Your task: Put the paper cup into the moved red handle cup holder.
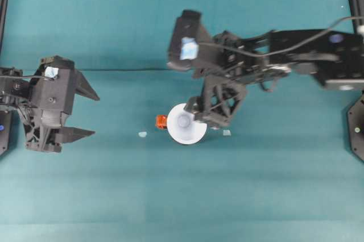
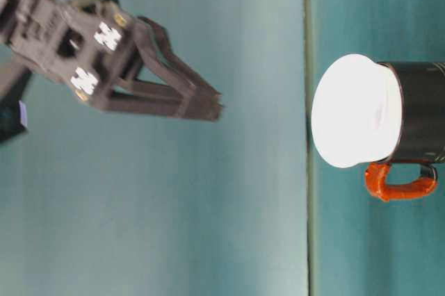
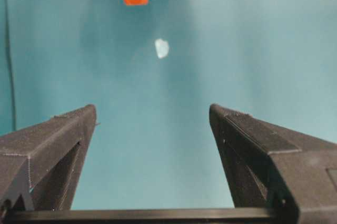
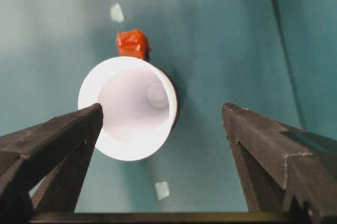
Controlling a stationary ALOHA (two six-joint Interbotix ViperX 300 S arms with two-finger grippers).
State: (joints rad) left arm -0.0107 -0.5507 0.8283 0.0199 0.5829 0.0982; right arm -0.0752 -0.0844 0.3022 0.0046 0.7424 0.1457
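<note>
bench [image 1: 182, 196]: teal top, a crease line across it toward the far side | pale scrap [image 1: 142, 134]: flat on the bench, left of centre | second pale scrap [image 1: 227, 133]: flat on the bench, right of centre, well apart from the first

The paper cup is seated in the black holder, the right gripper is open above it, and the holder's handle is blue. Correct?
Not quite: the handle is orange-red, as the table-level view shows. The rest holds: the paper cup sits in the red handle cup holder, and the right gripper is open above it.
</note>
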